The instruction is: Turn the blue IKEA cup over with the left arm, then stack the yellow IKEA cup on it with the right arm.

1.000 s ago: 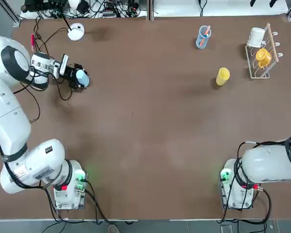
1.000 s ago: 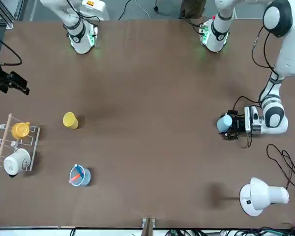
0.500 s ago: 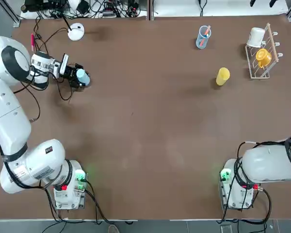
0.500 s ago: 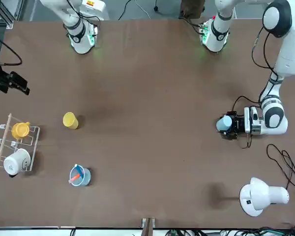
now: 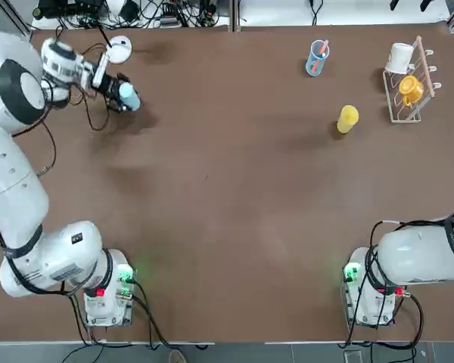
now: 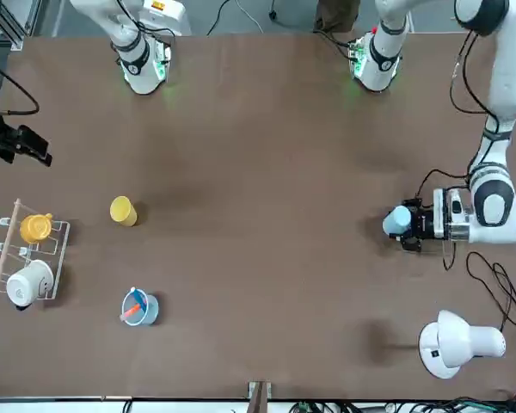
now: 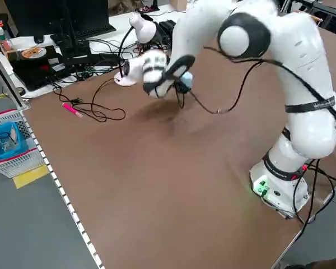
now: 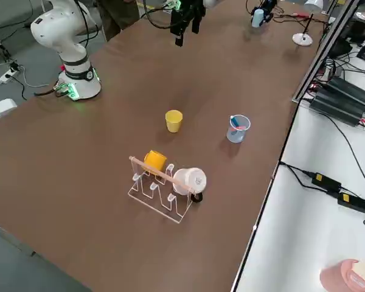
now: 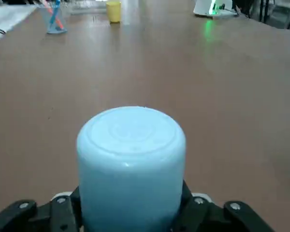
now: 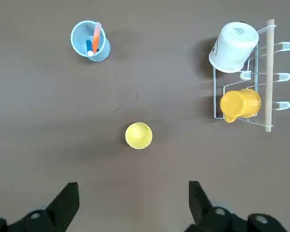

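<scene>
The blue cup (image 5: 129, 97) (image 6: 396, 220) (image 7: 185, 83) hangs above the table at the far left, lying sideways with its closed base (image 9: 131, 133) pointing away from the wrist. My left gripper (image 5: 121, 92) (image 9: 131, 208) is shut on it, one finger on each side near the rim. The yellow cup (image 5: 347, 119) (image 6: 123, 211) (image 8: 174, 120) (image 10: 138, 135) stands alone on the far right part of the table. My right gripper (image 10: 134, 212) hovers high above the yellow cup, open and holding nothing.
A wire rack (image 5: 418, 82) with a white mug (image 5: 399, 57) and an orange-yellow mug (image 5: 410, 88) stands at the far right. A clear blue cup holding pens (image 5: 316, 57) is behind the yellow cup. A white round lamp base (image 5: 119, 49) and cables (image 5: 83, 121) lie near the left gripper.
The left arm has lifted the blue cup off the table and carried it toward the far edge. The right arm and the yellow cup have not moved.
</scene>
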You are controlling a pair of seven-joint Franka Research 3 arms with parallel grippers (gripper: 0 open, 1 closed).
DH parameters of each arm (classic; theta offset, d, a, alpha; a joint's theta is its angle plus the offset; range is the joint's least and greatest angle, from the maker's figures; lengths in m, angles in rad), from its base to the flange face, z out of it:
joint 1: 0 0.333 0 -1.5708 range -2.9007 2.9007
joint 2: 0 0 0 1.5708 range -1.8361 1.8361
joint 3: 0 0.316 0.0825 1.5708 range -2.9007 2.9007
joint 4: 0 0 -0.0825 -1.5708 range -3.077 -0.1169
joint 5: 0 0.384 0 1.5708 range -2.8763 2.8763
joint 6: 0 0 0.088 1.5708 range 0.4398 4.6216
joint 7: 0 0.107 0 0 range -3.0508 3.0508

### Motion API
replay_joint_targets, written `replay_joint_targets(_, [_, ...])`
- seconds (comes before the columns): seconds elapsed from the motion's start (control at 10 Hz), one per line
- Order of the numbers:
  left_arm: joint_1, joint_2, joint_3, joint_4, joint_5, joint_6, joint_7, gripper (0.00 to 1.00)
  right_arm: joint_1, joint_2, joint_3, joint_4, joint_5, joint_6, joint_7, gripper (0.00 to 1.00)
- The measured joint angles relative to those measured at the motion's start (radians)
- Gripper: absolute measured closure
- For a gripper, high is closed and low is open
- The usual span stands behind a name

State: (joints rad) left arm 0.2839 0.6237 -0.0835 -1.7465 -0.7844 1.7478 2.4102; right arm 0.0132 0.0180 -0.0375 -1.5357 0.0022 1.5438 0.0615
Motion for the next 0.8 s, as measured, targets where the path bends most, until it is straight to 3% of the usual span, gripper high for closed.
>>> replay_joint_targets(0.5, [-0.268, -0.220, 0.004, -0.004, 0.269, 0.108, -0.524, 0.33, 0.000, 0.004, 0.001, -0.017, 0.000, 0.000, 0.000, 0.00])
replay_joint_targets(0.8, [-0.446, -0.304, 0.004, 0.000, 0.526, 0.169, -0.895, 0.33, 0.001, 0.003, 0.001, -0.056, 0.000, 0.024, -0.002, 0.00])
